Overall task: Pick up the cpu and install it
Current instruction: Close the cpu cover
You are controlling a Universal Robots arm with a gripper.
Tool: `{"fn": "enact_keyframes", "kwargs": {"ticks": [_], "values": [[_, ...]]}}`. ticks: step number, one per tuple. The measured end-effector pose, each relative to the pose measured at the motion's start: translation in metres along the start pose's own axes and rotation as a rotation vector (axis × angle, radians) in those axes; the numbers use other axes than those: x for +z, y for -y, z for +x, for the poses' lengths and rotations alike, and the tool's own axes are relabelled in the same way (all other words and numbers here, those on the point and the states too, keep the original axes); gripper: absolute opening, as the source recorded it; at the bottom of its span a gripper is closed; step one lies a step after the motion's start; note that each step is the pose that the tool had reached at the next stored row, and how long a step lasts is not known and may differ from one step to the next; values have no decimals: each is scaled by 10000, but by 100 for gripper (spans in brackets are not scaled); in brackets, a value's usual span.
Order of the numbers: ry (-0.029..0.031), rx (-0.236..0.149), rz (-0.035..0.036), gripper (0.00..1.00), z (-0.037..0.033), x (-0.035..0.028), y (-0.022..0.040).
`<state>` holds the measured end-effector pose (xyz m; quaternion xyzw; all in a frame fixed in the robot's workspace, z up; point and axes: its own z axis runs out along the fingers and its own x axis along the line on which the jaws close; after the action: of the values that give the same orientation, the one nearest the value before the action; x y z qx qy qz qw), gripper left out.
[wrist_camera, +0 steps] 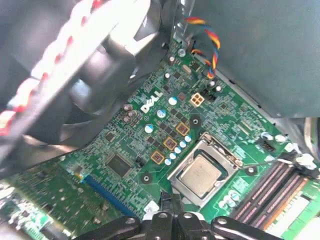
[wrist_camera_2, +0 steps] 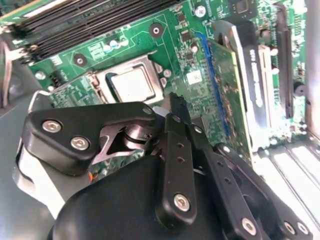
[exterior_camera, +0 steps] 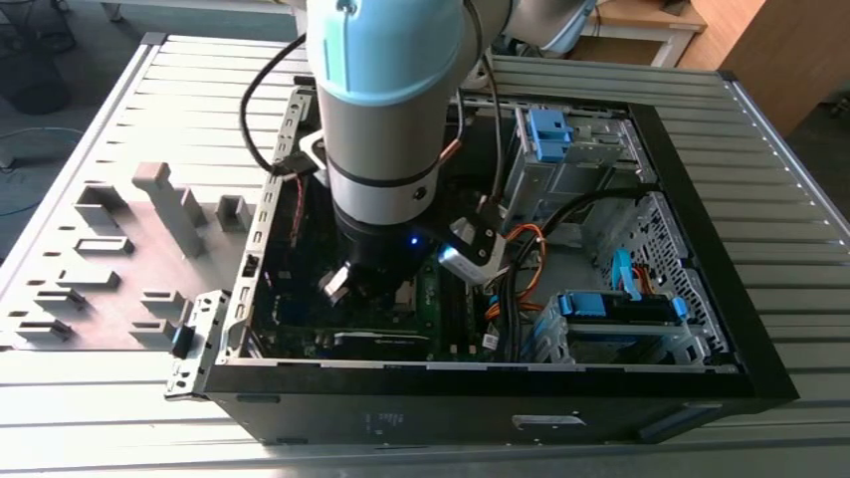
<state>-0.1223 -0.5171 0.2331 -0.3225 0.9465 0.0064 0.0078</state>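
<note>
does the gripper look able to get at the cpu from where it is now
Probably yes: the gripper hangs close to the cpu, whose top lies bare with nothing over it. Whether the metal socket frame around it pins its edges, I cannot tell.

cpu (wrist_camera: 201, 174) dull silver-grey; motherboard (wrist_camera: 130, 145) green; PC case (exterior_camera: 531, 418) black; drive brackets (exterior_camera: 547, 126) blue; arm (exterior_camera: 385, 119) grey, pale-blue cap

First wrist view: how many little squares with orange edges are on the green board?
3, in one slanted row beside the cpu: one square, the middle square, the last square. Others may be hidden.
</note>
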Motion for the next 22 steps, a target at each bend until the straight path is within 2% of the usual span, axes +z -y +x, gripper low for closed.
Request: {"fn": "enact_keyframes", "kwargs": {"ticks": [2, 4, 6, 9, 12, 16, 22], "values": [[2, 0, -4, 11, 0, -40, 0], [11, 0, -13, 11, -3, -40, 1], [9, 0, -13, 11, -38, -40, 24], [12, -32, -17, 11, -152, -35, 105], [16, -92, -23, 11, -190, -33, 131], [17, -125, -26, 11, -245, -28, 137], [18, -182, -27, 11, -316, -21, 105]]}}
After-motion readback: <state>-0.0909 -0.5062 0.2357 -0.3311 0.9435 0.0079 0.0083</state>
